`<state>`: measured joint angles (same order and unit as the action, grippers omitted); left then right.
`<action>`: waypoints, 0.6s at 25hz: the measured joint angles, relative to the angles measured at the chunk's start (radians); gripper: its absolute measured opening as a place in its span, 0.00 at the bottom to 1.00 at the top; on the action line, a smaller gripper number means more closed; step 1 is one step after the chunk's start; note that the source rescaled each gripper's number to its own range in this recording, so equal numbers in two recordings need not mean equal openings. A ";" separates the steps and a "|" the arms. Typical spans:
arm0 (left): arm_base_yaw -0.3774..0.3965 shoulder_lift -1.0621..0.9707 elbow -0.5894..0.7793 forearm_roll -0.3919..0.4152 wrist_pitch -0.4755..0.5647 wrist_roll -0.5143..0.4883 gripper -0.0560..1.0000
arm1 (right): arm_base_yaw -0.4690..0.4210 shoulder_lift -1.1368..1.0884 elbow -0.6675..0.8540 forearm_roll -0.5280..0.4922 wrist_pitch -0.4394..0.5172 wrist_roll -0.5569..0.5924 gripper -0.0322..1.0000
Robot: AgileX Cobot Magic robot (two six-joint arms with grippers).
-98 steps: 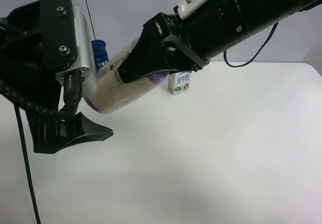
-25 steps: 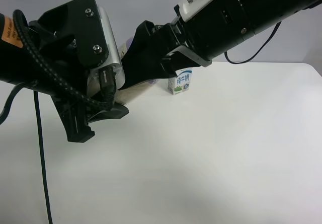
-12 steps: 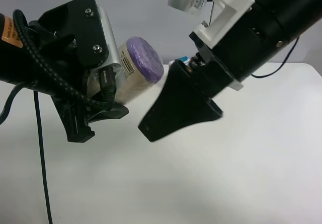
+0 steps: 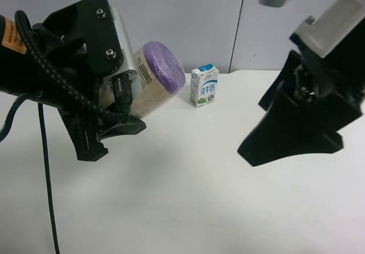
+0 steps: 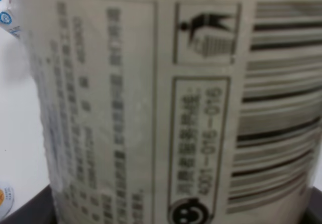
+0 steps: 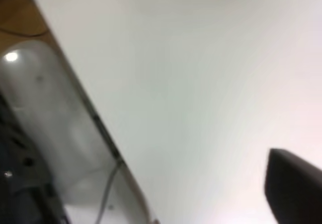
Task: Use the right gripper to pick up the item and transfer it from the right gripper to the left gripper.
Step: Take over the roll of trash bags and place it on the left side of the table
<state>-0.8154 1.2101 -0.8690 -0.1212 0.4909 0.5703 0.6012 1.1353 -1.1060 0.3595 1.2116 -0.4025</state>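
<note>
A plain white desk (image 4: 188, 208) is seen before a grey panelled wall (image 4: 211, 20). A small blue-and-white milk carton (image 4: 204, 86) stands near the desk's far edge. The stubby cream cylinder roll with purple ends (image 4: 157, 83) is held above the desk, pinched between the fingers (image 4: 122, 129) of the left gripper (image 4: 122, 103). Its barcode label (image 5: 276, 113) fills the left wrist view. The right gripper (image 4: 268, 125) hangs well apart, fingers spread. Bare desk lies between and in front of the two.

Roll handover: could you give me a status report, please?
Left pincer shut on roll. Right pincer open, clear of it. Milk carton stands aside.
</note>
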 joint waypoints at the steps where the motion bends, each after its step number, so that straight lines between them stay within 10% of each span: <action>1: 0.000 0.000 0.000 0.000 0.000 -0.002 0.06 | 0.000 -0.024 0.000 -0.031 0.000 0.022 1.00; 15: 0.000 0.000 0.000 0.000 0.001 -0.009 0.06 | 0.003 -0.510 0.157 -0.268 0.005 0.321 1.00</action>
<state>-0.8154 1.2101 -0.8690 -0.1212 0.4917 0.5616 0.6045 0.6251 -0.9490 0.0913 1.2161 -0.0811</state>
